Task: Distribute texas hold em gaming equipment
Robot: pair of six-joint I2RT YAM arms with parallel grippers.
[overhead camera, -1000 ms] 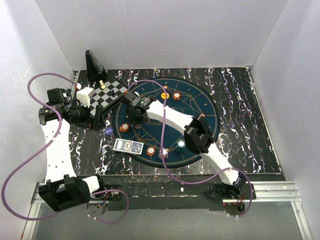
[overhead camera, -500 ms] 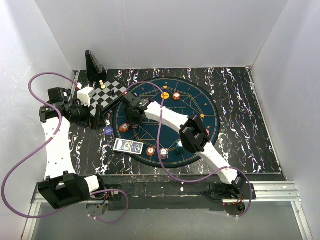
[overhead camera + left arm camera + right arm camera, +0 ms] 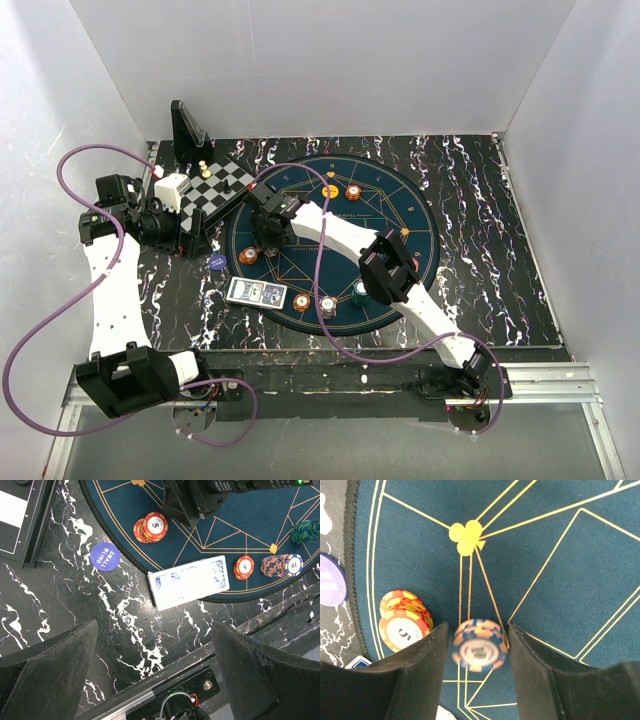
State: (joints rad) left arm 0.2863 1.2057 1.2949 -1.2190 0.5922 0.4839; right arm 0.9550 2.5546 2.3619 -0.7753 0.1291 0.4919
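Note:
An orange-and-blue chip stack [image 3: 480, 646] sits blurred on the blue mat [image 3: 560, 570] between the fingers of my right gripper [image 3: 477, 630]. The jaws are open, with a thin gap on each side of the stack. A red-and-yellow "5" stack [image 3: 404, 622] stands just to its left. From above, the right gripper [image 3: 268, 240] is over the mat's left part. My left gripper [image 3: 154, 627] hangs wide open over the marbled table, holding nothing. The blue-backed cards [image 3: 189, 581] lie at the mat's near-left rim, and a blue "small blind" marker [image 3: 105, 556] lies off the mat.
More chips [image 3: 327, 305] and a teal stack [image 3: 360, 292] stand on the mat's near side. An orange stack [image 3: 353, 190] and a yellow marker [image 3: 330, 190] are at the far side. A chessboard [image 3: 222, 185] and a black stand [image 3: 186, 125] occupy the far left.
The right arm's elbow has swung left and its jaws have parted slightly around the orange-and-blue stack. The left arm has hardly moved.

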